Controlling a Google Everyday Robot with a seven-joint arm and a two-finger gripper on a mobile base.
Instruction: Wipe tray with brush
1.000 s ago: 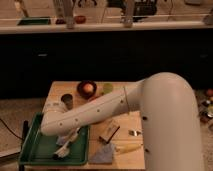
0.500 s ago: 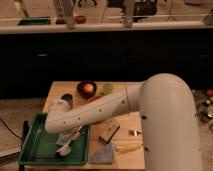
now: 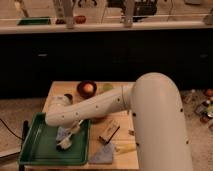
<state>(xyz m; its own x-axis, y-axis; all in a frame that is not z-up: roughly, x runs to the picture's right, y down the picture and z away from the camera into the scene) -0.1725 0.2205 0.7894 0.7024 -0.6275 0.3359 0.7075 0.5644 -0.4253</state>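
Brush: the brush (image 3: pixel 65 144) is seen inside the tray (image 3: pixel 37 152), near its right side, just under the gripper (image 3: pixel 70 133).
Tray: the green tray is set on the front left corner of the wooden table (image 3: pixel 56 91).
Gripper: it is held low over the tray, at the end of the big white arm (image 3: pixel 102 106). Whether it is open or shut on the brush cannot be told.
Other things: a dark bowl (image 3: pixel 87 89) is seen at the back. A brown block (image 3: pixel 109 132), a blue-grey cloth (image 3: pixel 102 154) and a pale yellow thing (image 3: pixel 125 148) are laid to the right of the tray.
How the brush may feel: it is likely light and stiff, with soft bristles. It is best held by the pale handle, so the dark bristle end is left free to wipe.
What has changed: very little. The gripper is kept at almost the same spot in the tray as a moment ago, and only the brush was moved with it, a little towards the back.
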